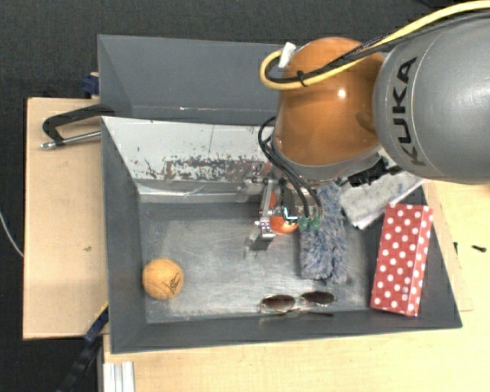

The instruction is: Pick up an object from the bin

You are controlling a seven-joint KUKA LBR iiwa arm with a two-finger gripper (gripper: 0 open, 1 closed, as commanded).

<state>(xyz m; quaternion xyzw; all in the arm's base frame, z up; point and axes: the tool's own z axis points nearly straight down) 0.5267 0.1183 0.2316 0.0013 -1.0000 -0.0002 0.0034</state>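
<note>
My gripper [271, 223] hangs low over the middle of the grey metal bin [204, 256], and I cannot tell whether it is wide or narrow. A small orange-red thing [287, 225] sits right at its tip, just left of a grey-blue fuzzy cloth [322, 250]; whether it is gripped is unclear. I judge this to be the grasping step, so the next move calls for a firm close, then a straight lift clear of the cloth. The bin floor is bare, scuffed metal with free room to the left. An orange ball [162, 278] lies near-left, sunglasses [298, 302] along the near wall, and a red polka-dot bag [402, 260] at right.
</note>
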